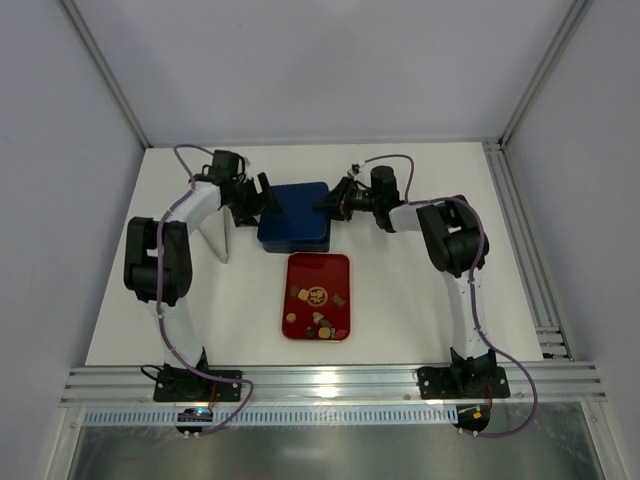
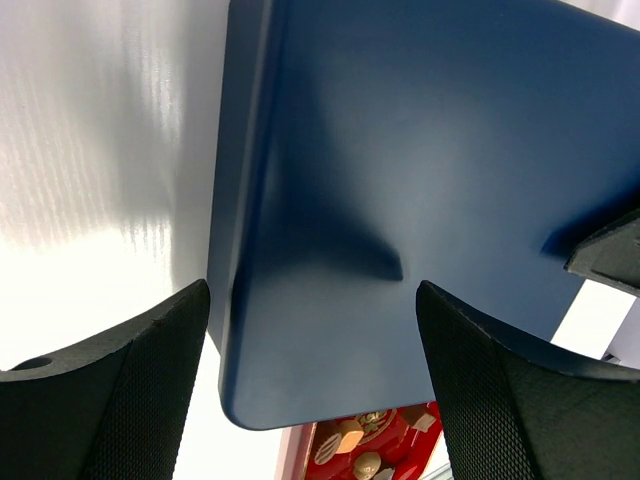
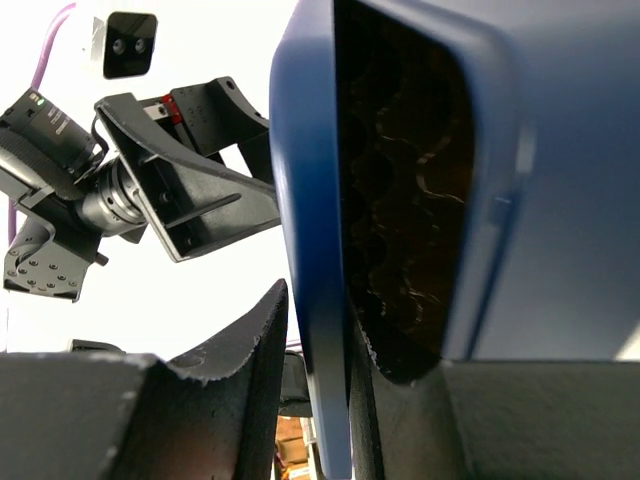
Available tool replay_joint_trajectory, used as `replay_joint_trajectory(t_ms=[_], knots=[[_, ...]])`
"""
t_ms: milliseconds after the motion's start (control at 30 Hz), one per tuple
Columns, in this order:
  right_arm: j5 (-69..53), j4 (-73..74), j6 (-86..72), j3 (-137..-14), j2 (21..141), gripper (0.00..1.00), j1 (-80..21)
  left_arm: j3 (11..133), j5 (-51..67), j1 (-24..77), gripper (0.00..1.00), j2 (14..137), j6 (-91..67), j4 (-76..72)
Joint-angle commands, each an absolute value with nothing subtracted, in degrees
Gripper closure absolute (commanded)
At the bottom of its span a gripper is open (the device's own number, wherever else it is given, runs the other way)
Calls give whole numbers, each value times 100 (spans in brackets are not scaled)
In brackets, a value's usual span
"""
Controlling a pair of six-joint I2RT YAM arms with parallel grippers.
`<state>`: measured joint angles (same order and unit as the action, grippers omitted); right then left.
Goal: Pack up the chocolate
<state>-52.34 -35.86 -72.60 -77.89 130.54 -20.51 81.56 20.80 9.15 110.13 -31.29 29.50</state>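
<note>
The left gripper (image 2: pixel 310 290) is spread wide, its two black textured fingers (image 2: pixel 120 390) flanking the near rounded corner of a matte dark-blue rectangular box (image 2: pixel 420 170) without gripping it. On the opposite side, the right gripper (image 1: pixel 328 203) straddles the edge of the box's raised blue lid, one finger outside and one inside; whether it actually pinches the lid I cannot tell (a sliver of gap shows on the outer side). Inside the box's flat-lying base there is a dark-brown moulded insert (image 3: pixel 395 200) with rounded cells. The box lies between the two grippers on the white table (image 1: pixel 430 300). Just nearer the arm bases lies a flat red rectangular tray (image 1: pixel 341 266), and the small brown, tan and cream chocolate pieces (image 1: pixel 316 300) are scattered on it, apart from the box.
</note>
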Motion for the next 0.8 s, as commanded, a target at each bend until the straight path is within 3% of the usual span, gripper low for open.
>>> replay_joint_trajectory(t_ms=[0, 767], knots=[[-5361, -3902, -7234, -7717, 12736, 70, -1969, 8402, 2092, 984, 19, 11057, -3173, 2821], [-5379, -2981, -6408, -7427, 12323, 69, -1565, 8762, 1872, 1186, 19, 11188, -3138, 3067]])
